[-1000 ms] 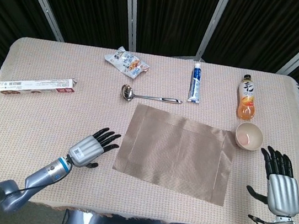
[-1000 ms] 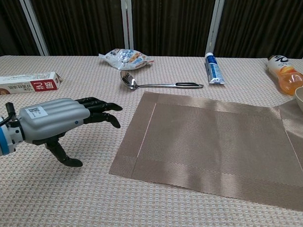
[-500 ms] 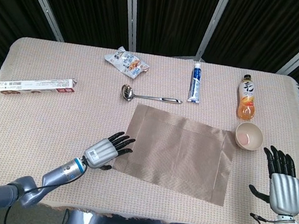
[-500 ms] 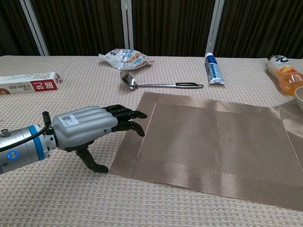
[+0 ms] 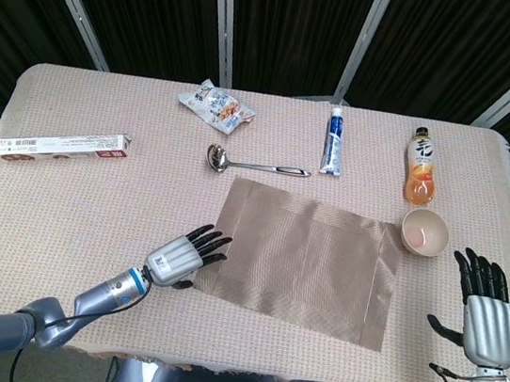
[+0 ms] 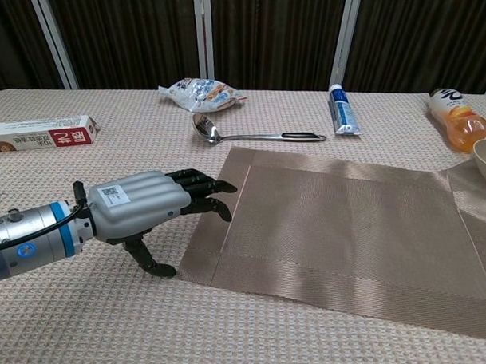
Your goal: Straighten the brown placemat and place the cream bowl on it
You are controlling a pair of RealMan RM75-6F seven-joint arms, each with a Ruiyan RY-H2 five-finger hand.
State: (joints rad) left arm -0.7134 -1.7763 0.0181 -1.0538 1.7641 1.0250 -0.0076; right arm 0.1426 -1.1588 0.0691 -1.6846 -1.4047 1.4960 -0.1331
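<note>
Mat [image 5: 300, 259] lies mid-table, skewed: far edge runs downhill toward the right, right edge folded/riding up by the bowl [image 5: 423, 232] in chest view. Bowl sits on the cloth just off the mat's far-right corner, touching or nearly so; can't tell which. Not on the mat yet.

Change: left hand [image 5: 179, 258] was just short of the mat 1 s ago, fingers pointing at it. By 0.5 s ago it had slid in to the mat's left edge, and since then it's barely moved, a touch lower maybe. Now the fingertips [image 6: 224, 186] lie over the left border, thumb tucked below beside the near-left corner. Fingers loosely spread, nothing gripped. Mat itself hasn't shifted across the frames.

Means: reach looks done, straightening not begun. Next prob. press down on the border and drag/rotate to square it w/ the table edge.

Right hand [image 5: 488, 314] hovers near the table's right edge, just short of the bowl, fingers spread, palm empty; drifted slightly to the right. Likely waiting for the bowl step.

Around: ladle [image 5: 251, 163], tube [image 5: 335, 141], bottle [image 5: 420, 167], snack bag [image 5: 216, 106], box [image 5: 62, 146], all off the mat.
</note>
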